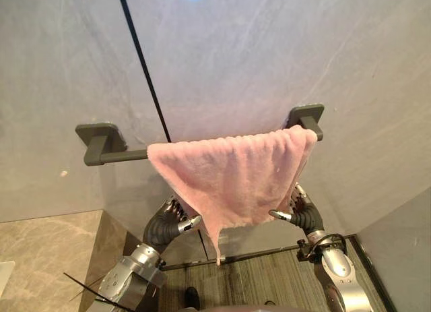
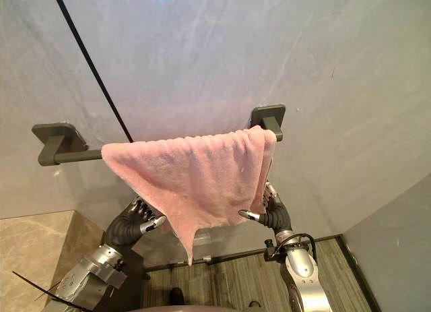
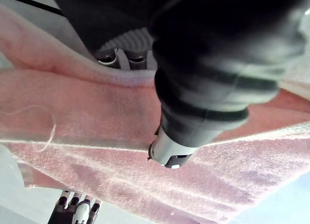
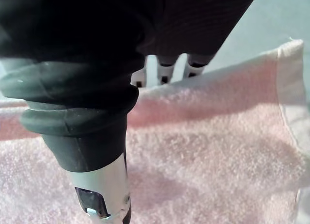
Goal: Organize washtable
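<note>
A pink towel [image 1: 236, 180] hangs over a dark grey towel bar [image 1: 114, 156] on the grey wall, spread from the bar's middle to its right bracket [image 1: 306, 116], with one corner hanging down lowest. My left hand [image 1: 168, 224] reaches up at the towel's lower left edge, fingers [image 3: 118, 57] behind the cloth and thumb [image 3: 172, 154] in front. My right hand [image 1: 304, 214] is at the lower right edge, its fingers [image 4: 167, 71] likewise behind the cloth and its thumb [image 4: 104, 195] stretched out in front. Both hands look open, the towel between thumb and fingers.
The bar's left bracket [image 1: 97, 133] and left stretch are bare. A black vertical seam [image 1: 145, 69] runs down the wall behind the bar. A beige stone counter [image 1: 40, 251] lies lower left, a striped floor mat [image 1: 256, 278] below, and a side wall [image 1: 404, 258] at the right.
</note>
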Robot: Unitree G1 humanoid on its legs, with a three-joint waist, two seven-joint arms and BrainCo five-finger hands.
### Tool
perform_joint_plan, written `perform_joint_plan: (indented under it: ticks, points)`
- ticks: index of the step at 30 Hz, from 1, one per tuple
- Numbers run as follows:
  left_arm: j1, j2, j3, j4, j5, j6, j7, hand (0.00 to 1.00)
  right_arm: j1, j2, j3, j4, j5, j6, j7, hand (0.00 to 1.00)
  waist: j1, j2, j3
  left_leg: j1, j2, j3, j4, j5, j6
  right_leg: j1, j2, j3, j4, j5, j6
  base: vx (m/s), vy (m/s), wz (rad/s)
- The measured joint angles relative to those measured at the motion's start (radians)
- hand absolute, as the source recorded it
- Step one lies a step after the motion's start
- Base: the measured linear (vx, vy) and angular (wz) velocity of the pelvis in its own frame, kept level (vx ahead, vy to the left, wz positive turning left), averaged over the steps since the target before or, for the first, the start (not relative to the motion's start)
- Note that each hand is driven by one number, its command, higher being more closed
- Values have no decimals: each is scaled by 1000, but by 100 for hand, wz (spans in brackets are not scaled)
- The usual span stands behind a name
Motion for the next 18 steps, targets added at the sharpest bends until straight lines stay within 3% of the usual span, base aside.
perform_joint_plan:
  ticks: [1,2,9,17,18]
  points:
    - [0,0,1,-1,0,-4,0,0,0,0,0,0,0,0,1,0,0,0,0,0,0,0,0,0,0,0,0,0,0,0,0,0,0,0]
    - [0,-1,4,-8,0,-9,-2,100,0,0,0,0,0,0,3,0,0,-1,-1,1,0,0,0,0,0,1,0,0,0,0,0,0,0,0]
    - [-9,-15,37,-41,12,-38,-2,100,0,0,0,-1,0,0,18,0,2,-4,-2,9,0,-1,0,0,0,10,0,-1,0,0,0,0,0,0]
    - [-24,-146,58,-43,139,-58,47,100,0,5,-4,-5,0,0,19,0,2,-5,-3,9,0,-1,0,0,0,10,0,-1,0,-1,1,0,0,0]
    - [-29,-168,69,-43,153,-59,62,100,0,8,-9,-5,0,0,18,100,3,-5,-3,9,0,-1,0,0,0,10,0,-1,0,-1,0,0,0,0]
